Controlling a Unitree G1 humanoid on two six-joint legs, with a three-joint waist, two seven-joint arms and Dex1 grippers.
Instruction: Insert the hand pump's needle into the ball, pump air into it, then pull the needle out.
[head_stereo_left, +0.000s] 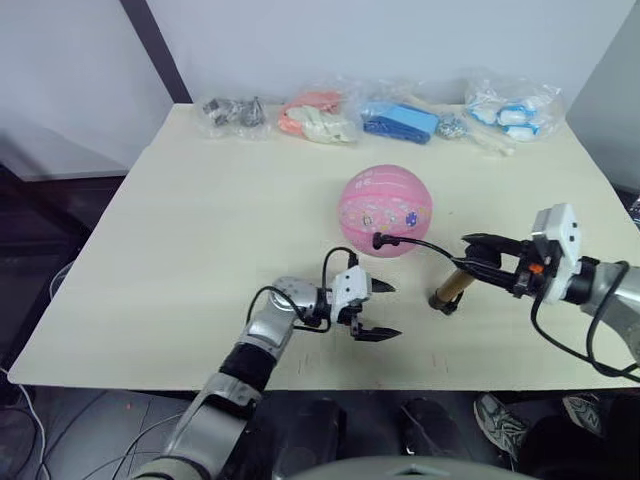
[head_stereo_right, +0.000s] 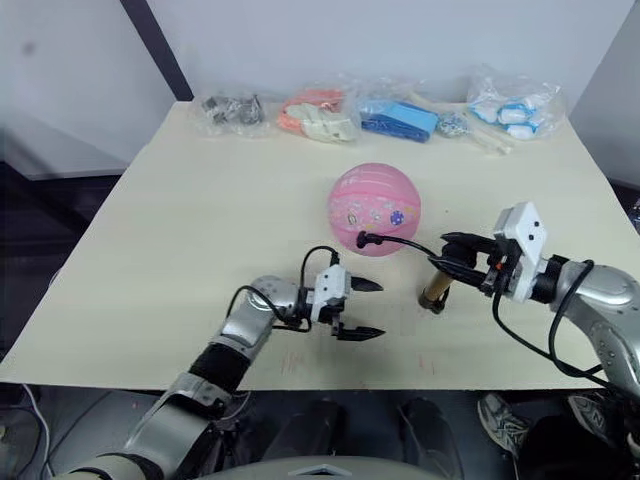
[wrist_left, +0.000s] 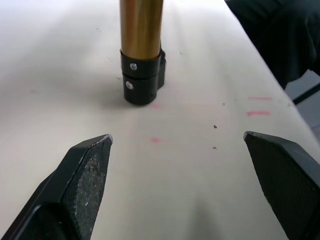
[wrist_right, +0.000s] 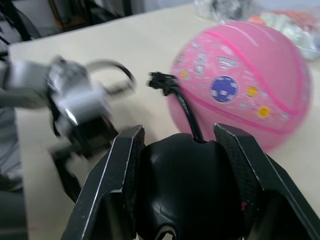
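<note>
Ball: your pink ball (head_stereo_left: 385, 210) sits mid-table (head_stereo_left: 180, 250), ahead of both grippers.
Hand pump: its gold cylinder (head_stereo_left: 450, 287) stands tilted, base on the table.
Hose: the black hose (head_stereo_left: 420, 243) arcs to a fitting beside the ball.
Right gripper (head_stereo_left: 478, 258): clamped around the pump's black handle.
Left gripper (head_stereo_left: 381, 310): fingers spread wide, empty, near the pump's base.

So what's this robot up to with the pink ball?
It is working a hand pump beside the ball on the table. The right gripper is shut on the pump's upper end, its base resting on the table. The hose's black fitting hangs free in front of the ball. The left gripper is open nearby, holding nothing.
</note>
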